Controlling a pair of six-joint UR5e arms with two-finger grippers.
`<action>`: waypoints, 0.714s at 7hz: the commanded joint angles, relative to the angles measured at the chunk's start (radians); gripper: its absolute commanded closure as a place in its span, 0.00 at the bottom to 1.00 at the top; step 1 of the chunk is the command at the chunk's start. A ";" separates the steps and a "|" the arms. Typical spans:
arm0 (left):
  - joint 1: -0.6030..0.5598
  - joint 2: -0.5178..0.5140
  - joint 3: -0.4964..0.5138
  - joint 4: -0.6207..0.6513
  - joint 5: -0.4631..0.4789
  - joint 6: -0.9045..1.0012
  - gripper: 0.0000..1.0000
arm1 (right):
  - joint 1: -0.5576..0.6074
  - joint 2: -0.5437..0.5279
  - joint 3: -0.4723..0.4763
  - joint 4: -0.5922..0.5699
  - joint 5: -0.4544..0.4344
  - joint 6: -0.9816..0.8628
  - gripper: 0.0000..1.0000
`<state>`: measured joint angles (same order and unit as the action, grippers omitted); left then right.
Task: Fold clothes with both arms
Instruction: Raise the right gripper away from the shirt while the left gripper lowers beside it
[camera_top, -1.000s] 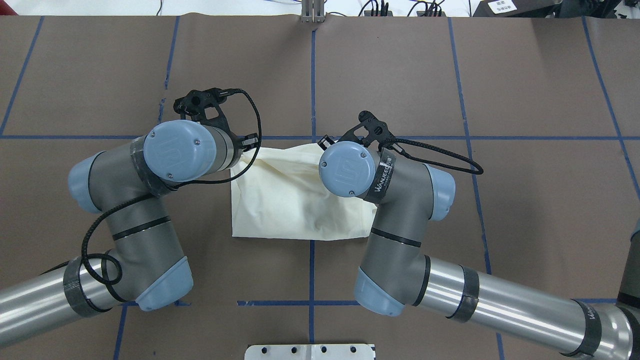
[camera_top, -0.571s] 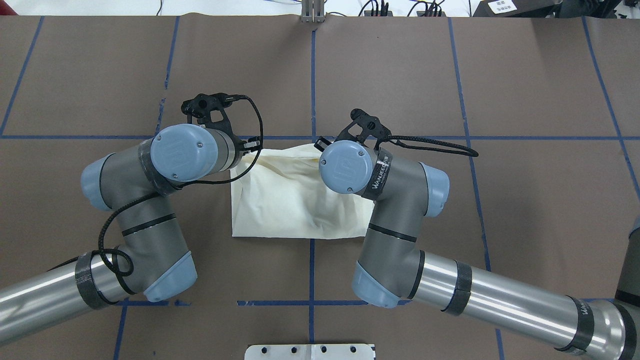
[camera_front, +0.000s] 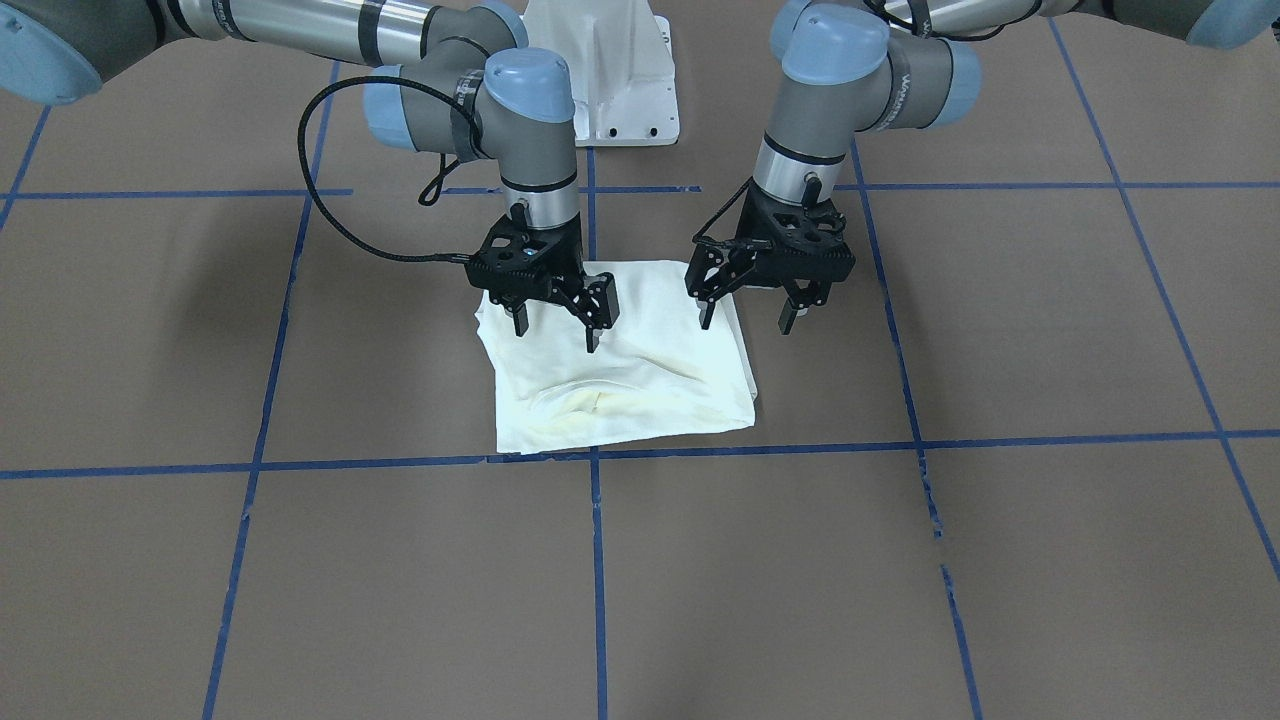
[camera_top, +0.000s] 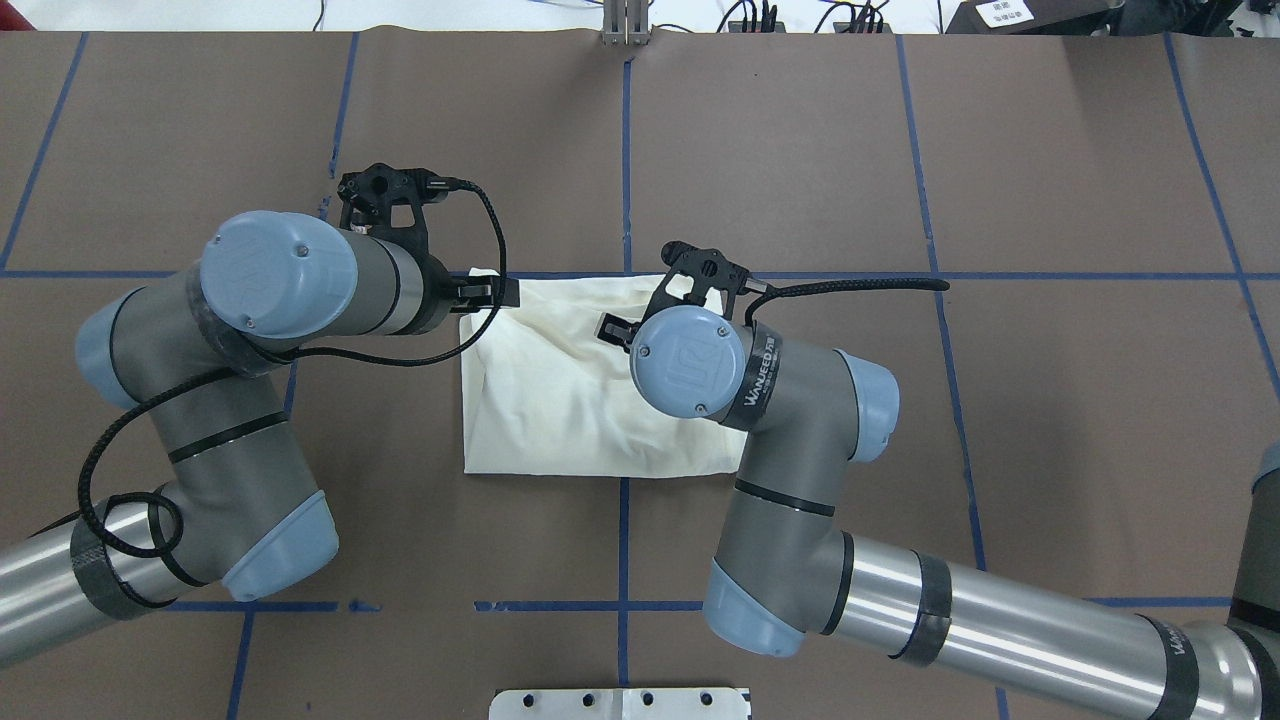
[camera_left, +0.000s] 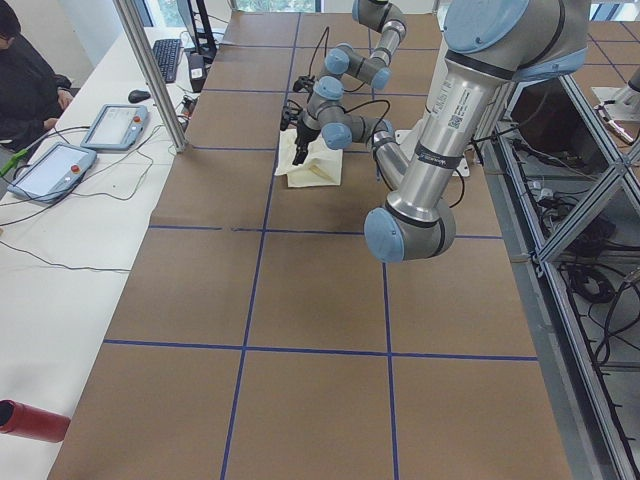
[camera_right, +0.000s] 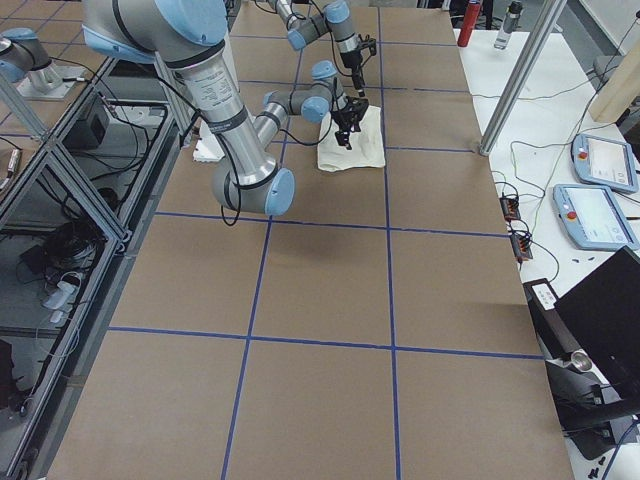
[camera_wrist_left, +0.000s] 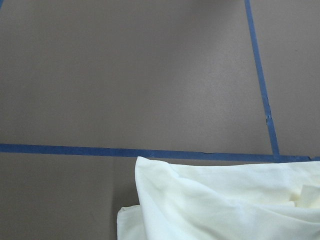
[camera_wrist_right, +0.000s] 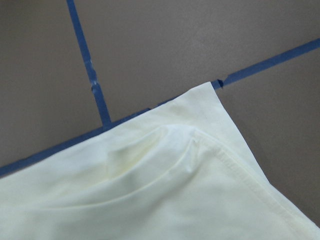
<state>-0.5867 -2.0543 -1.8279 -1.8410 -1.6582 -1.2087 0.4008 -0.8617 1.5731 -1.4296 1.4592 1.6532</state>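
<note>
Arms, two: left arm (camera_top: 270, 290) and right arm (camera_top: 790, 480), each bent at the elbow with the wrist pointing down at a slant. Grippers, two: left gripper (camera_front: 746, 322) hangs above the shirt's left edge, fingers spread wide, holding nothing; right gripper (camera_front: 556, 332) hangs above the shirt's right half, fingers likewise apart and empty. Shirt (camera_front: 620, 390), one: cream, folded to a rough rectangle, plain side up, lying wrinkled on the table (camera_front: 900, 560). Table surface: brown, marked with a grid of blue tape (camera_front: 597, 560); one line runs along the shirt's far edge. Pedestal (camera_front: 610, 80), one, white, in front of the shirt. Beyond the shirt, a side bench with two pendants (camera_left: 115, 125) and one seated person (camera_left: 25, 85).
</note>
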 joint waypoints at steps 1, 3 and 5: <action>-0.001 0.006 -0.010 0.000 -0.005 0.002 0.00 | -0.008 0.007 -0.082 0.000 -0.026 -0.077 0.00; 0.001 0.006 -0.010 0.000 -0.003 0.000 0.00 | 0.048 0.018 -0.129 -0.002 -0.028 -0.153 0.00; 0.002 0.009 -0.010 -0.001 -0.003 -0.003 0.00 | 0.140 0.081 -0.261 0.000 0.015 -0.188 0.00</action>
<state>-0.5857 -2.0464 -1.8377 -1.8411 -1.6615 -1.2100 0.4859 -0.8186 1.3905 -1.4309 1.4464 1.4847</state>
